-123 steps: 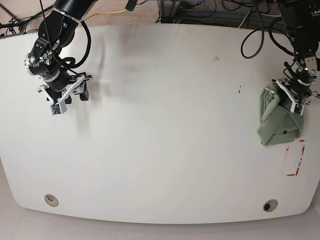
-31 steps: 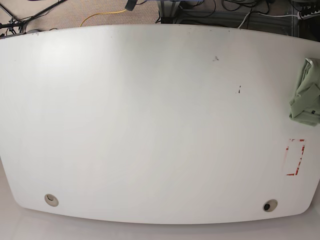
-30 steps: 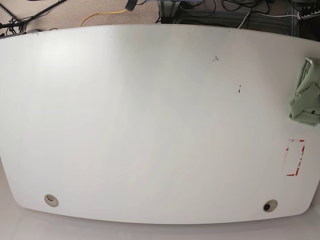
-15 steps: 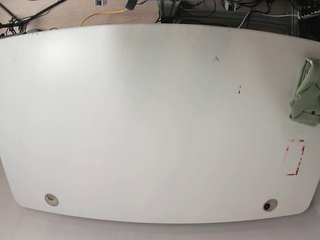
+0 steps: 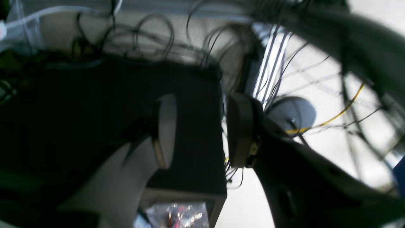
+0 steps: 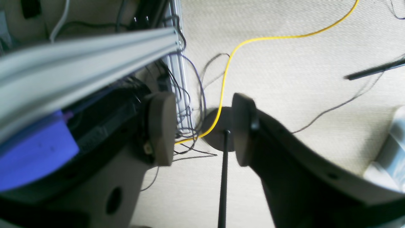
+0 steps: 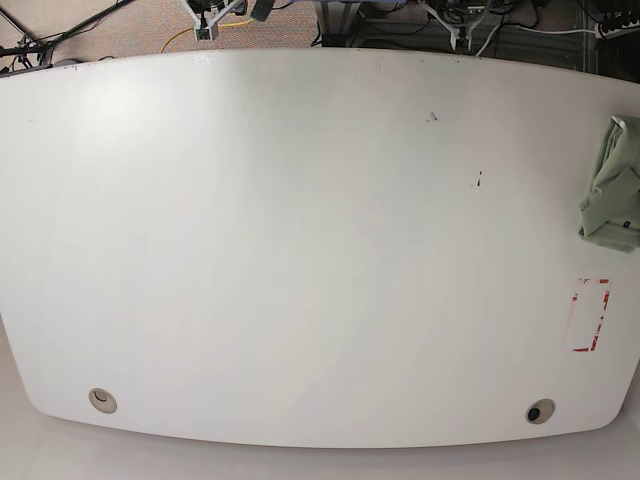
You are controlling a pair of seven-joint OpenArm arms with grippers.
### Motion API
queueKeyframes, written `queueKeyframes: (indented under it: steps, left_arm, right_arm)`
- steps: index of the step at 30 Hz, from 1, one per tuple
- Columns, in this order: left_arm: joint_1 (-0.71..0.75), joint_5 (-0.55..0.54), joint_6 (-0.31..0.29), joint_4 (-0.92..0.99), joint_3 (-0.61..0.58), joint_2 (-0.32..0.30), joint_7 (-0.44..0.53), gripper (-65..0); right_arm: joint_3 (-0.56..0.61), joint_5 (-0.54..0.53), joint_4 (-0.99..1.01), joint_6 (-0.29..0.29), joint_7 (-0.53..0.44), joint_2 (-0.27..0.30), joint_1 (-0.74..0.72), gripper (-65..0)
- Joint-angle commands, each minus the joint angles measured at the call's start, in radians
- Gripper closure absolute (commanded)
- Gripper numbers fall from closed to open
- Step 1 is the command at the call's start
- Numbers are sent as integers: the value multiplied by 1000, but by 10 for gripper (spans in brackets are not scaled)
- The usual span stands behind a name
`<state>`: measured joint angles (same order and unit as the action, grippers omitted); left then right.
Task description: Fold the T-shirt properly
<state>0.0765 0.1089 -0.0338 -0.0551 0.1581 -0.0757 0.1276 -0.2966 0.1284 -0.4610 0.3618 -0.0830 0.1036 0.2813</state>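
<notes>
Sage-green T-shirt is bunched at table edge, long axis front-to-back, nearer left gripper; right gripper far off. Both seen parted, empty.

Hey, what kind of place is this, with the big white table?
Probably a robotics lab: a white table with a T-shirt on it, tangled cables on carpet, and an aluminium frame rail.

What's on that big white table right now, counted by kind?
Green T-shirt, bunched at the table's right edge: 1
Red tape rectangle: 1
Round holes near the front edge: 2
Total: 4
</notes>
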Motion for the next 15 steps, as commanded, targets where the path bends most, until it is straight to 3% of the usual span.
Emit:
queueKeyframes:
  steps: [1,15]
  left_arm:
    - [10,1,8,2,-25,-11,-10,-240]
    - [10,-1,10,2,-41,-9,-10,-240]
  right_arm:
    - [0,4,41,-16,-4,3,-4,-270]
    - [110,1,54,-30,-10,-5,-17,-270]
